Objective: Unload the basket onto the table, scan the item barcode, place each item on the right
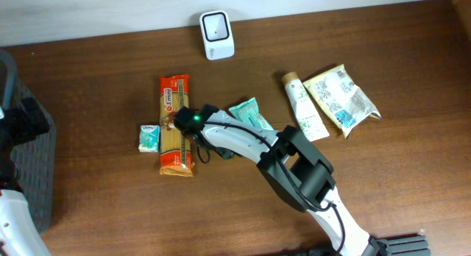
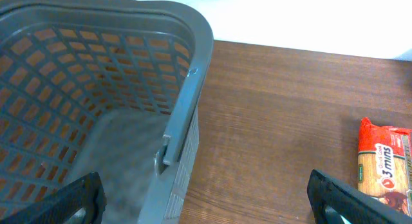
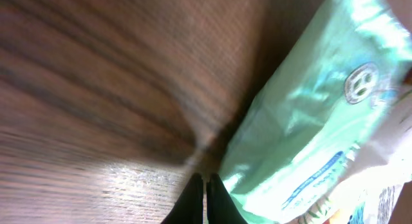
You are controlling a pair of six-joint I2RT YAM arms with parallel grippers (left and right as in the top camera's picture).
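**Right gripper** (image 3: 206, 197): the fingers are pressed together with no gap showing between the jaws. The tips sit at or just above the brown wooden table (image 3: 96, 89).

**Item position:** the mint-green soft film pack (image 3: 315, 121) lies flat on the table, immediately to the right of the fingertips in the right wrist view. Its near corner is touching or just beside them. It cannot be determined whether a fold of film is caught between the jaws. The pack does not appear lifted.

**Left gripper** (image 2: 209, 201): the fingers are spread fully with nothing between them. It hangs over the rim of the grey perforated plastic basket (image 2: 187, 108). The red-and-orange pasta packet (image 2: 383, 169) lies ahead of it and to its right.

**Handling judgement:**
- The pack is probably light, soft and compressible.
- The glossy film is likely slippery and will crease under pressure.
- A pinch on the corner or thin edge gives little purchase and may let the pack swing or slip out.
- The preferred hold is across the short width of the body, near mid-length, with the jaws opened wider than the pack before descending.
- No barcode is visible in any view, so keep the fingers off the printed panels where possible.

**Target:** the white barcode scanner (image 1: 217, 34) stands well apart from the right gripper, beyond it toward the far edge of the table.
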